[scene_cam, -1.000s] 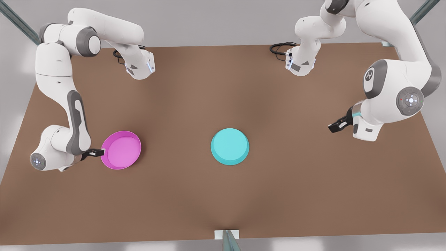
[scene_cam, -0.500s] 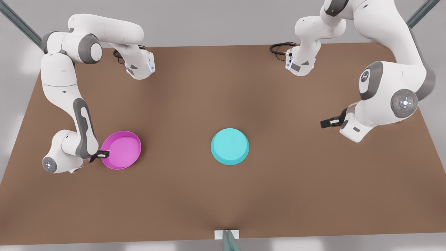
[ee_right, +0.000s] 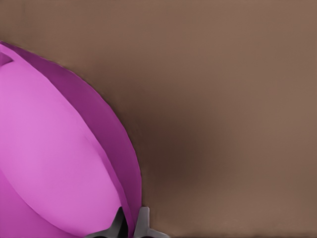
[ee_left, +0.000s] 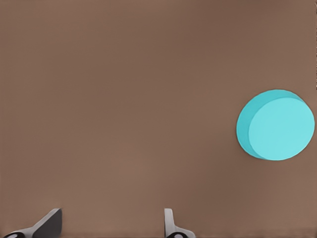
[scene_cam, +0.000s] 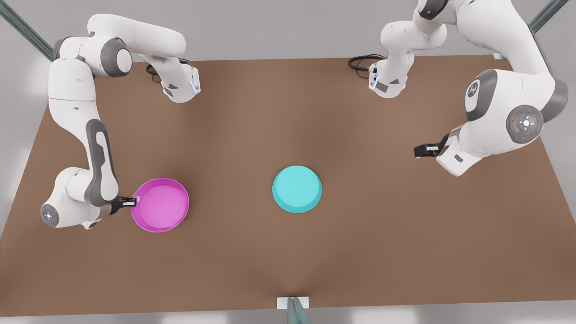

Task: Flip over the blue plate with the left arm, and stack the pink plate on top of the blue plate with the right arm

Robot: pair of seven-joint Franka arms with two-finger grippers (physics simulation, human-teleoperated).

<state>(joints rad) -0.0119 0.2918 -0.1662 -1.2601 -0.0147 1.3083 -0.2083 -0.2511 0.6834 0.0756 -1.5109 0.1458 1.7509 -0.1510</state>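
The brown table (scene_cam: pixel 288 252) carries the blue plate (scene_cam: pixel 297 189) near its middle, lying upside down with its flat underside up, and the pink plate (scene_cam: pixel 160 204) well apart from it toward the front view's left, open side up. The right arm (scene_cam: pixel 85 148), on the front view's left, has its right gripper (scene_cam: pixel 128 202) clamped on the pink plate's left rim, one finger inside the rim and one outside (ee_right: pixel 130 224). The left arm (scene_cam: pixel 499 117) waits at the front view's right, its left gripper (scene_cam: pixel 421 150) over bare table with fingers (ee_left: pixel 49 223) spread wide and nothing between them, the blue plate (ee_left: pixel 275 124) lying well off toward the front view's left.
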